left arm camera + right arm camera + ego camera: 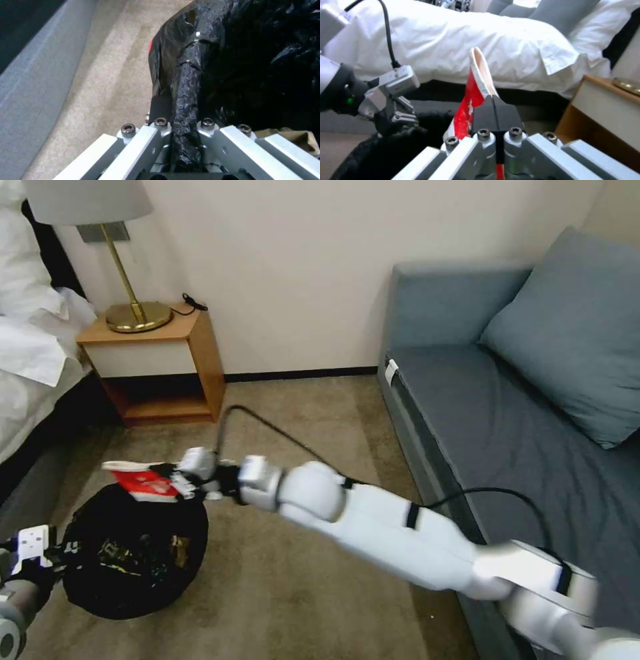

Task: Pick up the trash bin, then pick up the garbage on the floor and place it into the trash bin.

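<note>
The grey sofa (507, 400) fills the right side of the room in front of me, with a large cushion (573, 327) leaning at its far right end. At far left is the bed with its white bedding (30, 340), and between bed and sofa, against the far wall, stands a wooden nightstand (160, 363) carrying a brass lamp (133, 307). Beige carpet (293, 580) covers the floor between them.

My right arm (400, 533) reaches from the near right across the carpet toward the left. The trash bin (133, 550) is at the near left, its black bag liner (240, 62) bulging over the rim; some litter lies inside it, and in my left wrist view a tan cardboard piece (300, 140) shows at the edge, inside the liner.

My left gripper (57, 550) is at the bin's near-left rim, fingers (161, 107) closed together on the liner-covered rim, so the bin is clamped there. In my right wrist view that left gripper (403, 122) shows at the bin's edge.

My right gripper (183, 480) is over the far edge of the bin's opening, its black pads (495, 115) pressed together on the red-and-white paper carton (143, 481). The carton (473, 100) sticks out past my fingertips to the left, above the black bag.
</note>
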